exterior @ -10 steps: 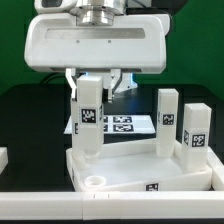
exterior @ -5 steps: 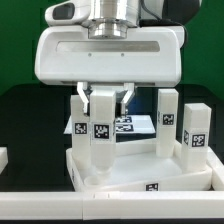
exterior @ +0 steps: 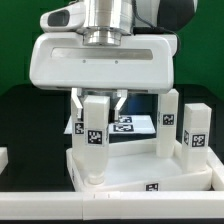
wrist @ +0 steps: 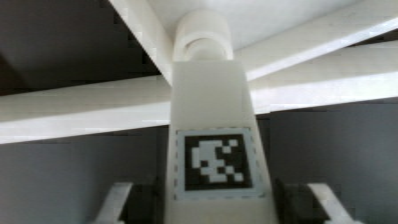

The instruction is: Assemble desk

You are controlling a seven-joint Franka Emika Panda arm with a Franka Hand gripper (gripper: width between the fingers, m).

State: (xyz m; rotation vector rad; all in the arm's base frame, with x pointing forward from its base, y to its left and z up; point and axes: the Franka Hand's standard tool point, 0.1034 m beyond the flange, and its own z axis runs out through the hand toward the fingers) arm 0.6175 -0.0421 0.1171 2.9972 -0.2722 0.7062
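Note:
My gripper (exterior: 97, 106) is shut on a white desk leg (exterior: 95, 140) with a black-and-white tag. The leg stands upright with its lower end in the near corner socket of the white desk panel (exterior: 150, 172), on the exterior view's left. In the wrist view the leg (wrist: 217, 110) runs between the fingers of my gripper (wrist: 217, 205) down to the round socket (wrist: 205, 35), with the panel's rims crossing behind it. A second leg (exterior: 167, 117) stands upright at the panel's far side. A third leg (exterior: 195, 132) stands further to the exterior view's right.
The marker board (exterior: 128, 124) lies on the black table behind the panel. A white part's edge (exterior: 3, 157) shows at the exterior view's left edge. The big white robot hand body (exterior: 100, 60) hangs over the panel.
The held leg has come down and shifted slightly sideways to the corner socket. The hand has moved with it.

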